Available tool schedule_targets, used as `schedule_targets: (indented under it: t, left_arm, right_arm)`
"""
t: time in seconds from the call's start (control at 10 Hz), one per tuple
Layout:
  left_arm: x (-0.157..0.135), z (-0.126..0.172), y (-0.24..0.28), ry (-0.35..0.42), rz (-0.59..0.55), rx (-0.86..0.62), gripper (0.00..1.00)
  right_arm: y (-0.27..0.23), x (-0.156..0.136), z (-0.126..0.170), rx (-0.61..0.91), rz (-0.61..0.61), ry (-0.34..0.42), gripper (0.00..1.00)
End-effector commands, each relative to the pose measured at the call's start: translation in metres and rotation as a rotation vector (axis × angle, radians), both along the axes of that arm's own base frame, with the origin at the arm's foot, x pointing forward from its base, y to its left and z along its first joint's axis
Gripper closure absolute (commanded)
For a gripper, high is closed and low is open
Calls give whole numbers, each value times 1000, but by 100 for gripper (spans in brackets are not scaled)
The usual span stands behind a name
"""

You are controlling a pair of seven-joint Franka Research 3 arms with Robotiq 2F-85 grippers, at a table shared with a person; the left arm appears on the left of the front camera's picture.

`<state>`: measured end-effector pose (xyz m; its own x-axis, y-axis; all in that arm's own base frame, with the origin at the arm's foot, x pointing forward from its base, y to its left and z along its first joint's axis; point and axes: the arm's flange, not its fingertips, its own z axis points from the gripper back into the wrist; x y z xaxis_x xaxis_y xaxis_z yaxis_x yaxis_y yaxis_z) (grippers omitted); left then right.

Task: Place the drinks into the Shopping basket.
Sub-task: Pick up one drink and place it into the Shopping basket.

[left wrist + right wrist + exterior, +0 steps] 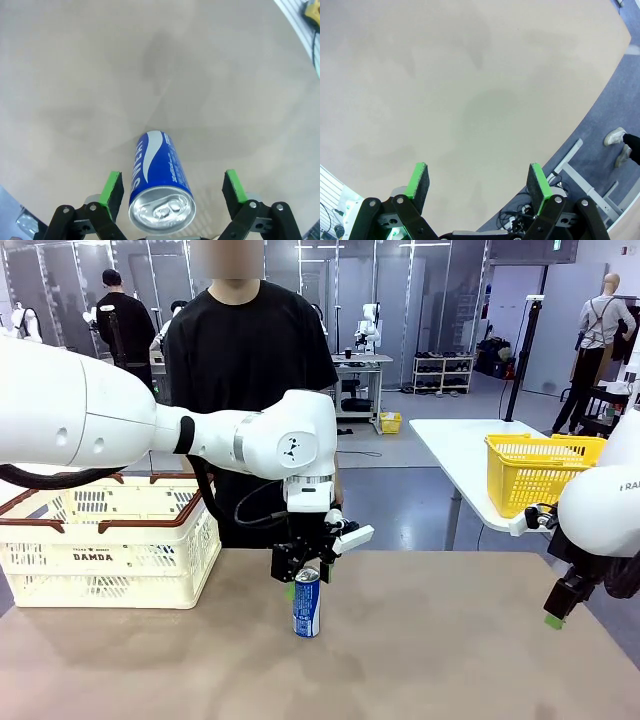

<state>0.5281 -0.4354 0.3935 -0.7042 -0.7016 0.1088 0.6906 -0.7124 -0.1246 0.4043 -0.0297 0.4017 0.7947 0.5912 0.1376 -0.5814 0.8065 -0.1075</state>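
Note:
A blue drink can (306,604) with white markings stands upright on the brown table, near the middle. My left gripper (303,575) hangs right over its top, open. In the left wrist view the can (159,187) stands between the green pads (111,188), with a gap on each side. The cream Shopping basket (105,540) with the reddish-brown rim sits at the table's far left. My right gripper (557,612) hangs open over the table's right side, holding nothing; its pads (418,180) stand wide apart over bare table.
A person in a black shirt (245,350) stands at the far edge, behind the can. A second white table at the right carries a yellow mesh basket (535,470). The table's right edge (580,125) drops to the floor.

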Motion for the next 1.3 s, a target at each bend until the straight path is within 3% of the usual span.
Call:
schedule_targets:
  t: [0.0,0.5,0.7,1.2]
  left_arm:
    - [2,-6,-2,7,41,33,0]
    - [7,-15,4,-36,68,0,0]
    - [7,-17,6,-32,64,-16,8]
    - [5,-19,5,-3,84,-6,52]
  right_arm:
    - [-1,0,0,-2,-4,0,2]
    - [-1,0,0,-2,-4,0,2]
    - [-1,0,0,-2,-4,0,2]
    - [-1,0,0,-2,-4,0,2]
